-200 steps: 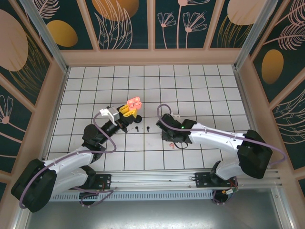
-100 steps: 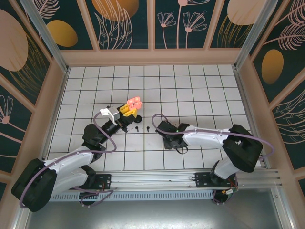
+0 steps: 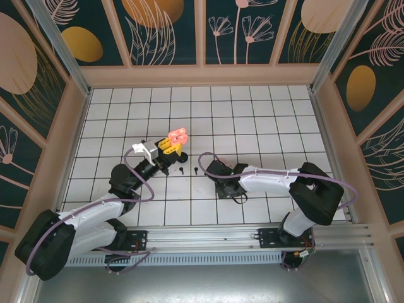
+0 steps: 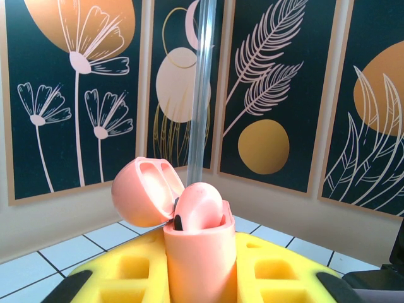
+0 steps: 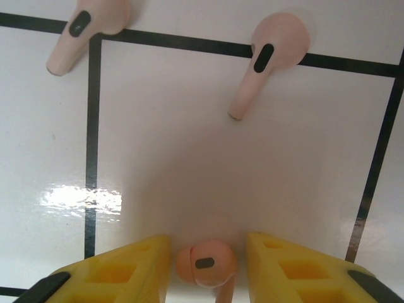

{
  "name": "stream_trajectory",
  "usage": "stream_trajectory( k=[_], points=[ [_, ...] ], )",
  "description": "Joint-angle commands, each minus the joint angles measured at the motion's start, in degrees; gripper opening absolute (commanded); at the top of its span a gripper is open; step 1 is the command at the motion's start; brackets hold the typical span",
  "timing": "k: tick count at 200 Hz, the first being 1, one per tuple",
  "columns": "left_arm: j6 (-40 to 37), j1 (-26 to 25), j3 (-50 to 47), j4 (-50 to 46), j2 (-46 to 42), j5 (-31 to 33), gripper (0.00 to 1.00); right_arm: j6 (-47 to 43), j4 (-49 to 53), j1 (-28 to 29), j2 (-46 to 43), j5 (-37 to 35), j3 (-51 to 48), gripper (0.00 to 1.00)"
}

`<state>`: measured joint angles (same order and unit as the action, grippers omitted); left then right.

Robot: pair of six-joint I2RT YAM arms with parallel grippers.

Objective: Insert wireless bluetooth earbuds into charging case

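A pale pink earbud (image 5: 205,264) sits head-up between the two yellow fingers of the right gripper (image 5: 208,246), its stem running down out of the wrist view. The jaws stand partly apart, close on either side of the bud, and I cannot tell whether they pinch it or only flank it. Farther along the white gridded table (image 5: 189,158) lie two more pink earbuds, one on the left (image 5: 88,28) and one on the right (image 5: 268,60), both flat on the tiles and well apart from each other. The pink charging case (image 4: 201,246) is clamped upright in the left gripper (image 4: 202,278), whose yellow fingers are closed tight against its sides; its lid (image 4: 142,192) is swung open to the left, and a seated pink bud (image 4: 199,205) fills the case's mouth. From above, the case (image 3: 178,134) is held just left of the table's middle, with a black earbud (image 3: 182,169) lying on the tiles near it, between the two arms.
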<state>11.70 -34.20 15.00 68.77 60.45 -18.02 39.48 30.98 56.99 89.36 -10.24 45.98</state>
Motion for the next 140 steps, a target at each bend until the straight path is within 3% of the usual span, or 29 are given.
stream_trajectory(
  k=[1, 140],
  points=[
    [0.78, -0.35, 1.61, 1.72, -0.15, -0.88, 0.00, -0.67, 0.13, -0.21, 1.38, -0.26, 0.20, 0.35],
    [0.89, -0.30, 1.87, 0.95, -0.46, -1.58, 0.00, -2.47, -1.64, -1.44, -4.73, -1.62, -1.42, 0.25]
  ],
)
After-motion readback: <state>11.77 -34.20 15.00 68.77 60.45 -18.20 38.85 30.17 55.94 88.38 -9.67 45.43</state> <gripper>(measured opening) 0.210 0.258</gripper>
